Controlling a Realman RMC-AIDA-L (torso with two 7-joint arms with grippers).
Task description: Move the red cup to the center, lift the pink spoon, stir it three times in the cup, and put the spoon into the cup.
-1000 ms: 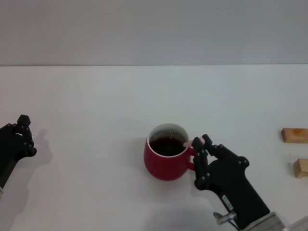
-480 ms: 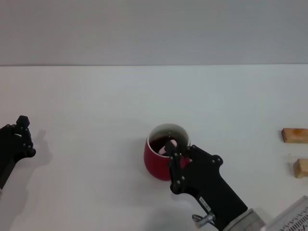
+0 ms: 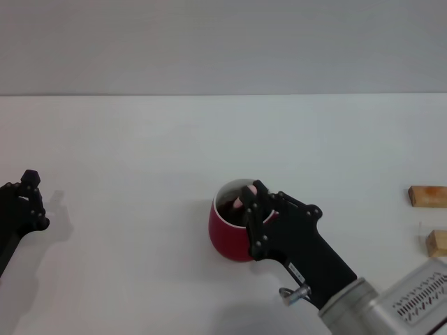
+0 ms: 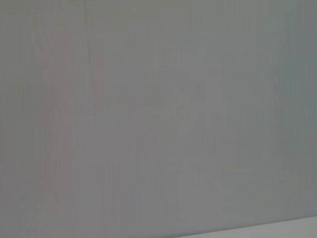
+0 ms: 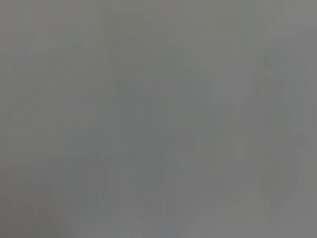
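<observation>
The red cup (image 3: 225, 236) stands upright near the middle of the white table (image 3: 140, 153), its handle hidden behind my right arm. My right gripper (image 3: 252, 202) hangs over the cup's mouth, shut on the pink spoon (image 3: 242, 199), of which only a short pink piece shows between the fingers, reaching down into the cup. My left gripper (image 3: 26, 199) is parked at the table's left edge, away from the cup. The right wrist view shows only plain grey, the left also a white strip of table at the bottom right.
Two small tan wooden blocks (image 3: 427, 195) (image 3: 437, 243) lie at the right edge of the table. The wall runs along the table's far edge.
My right gripper has moved left from beside the cup's handle to over the cup's mouth, carrying the pink spoon into it. The cup and left arm have stayed put.
</observation>
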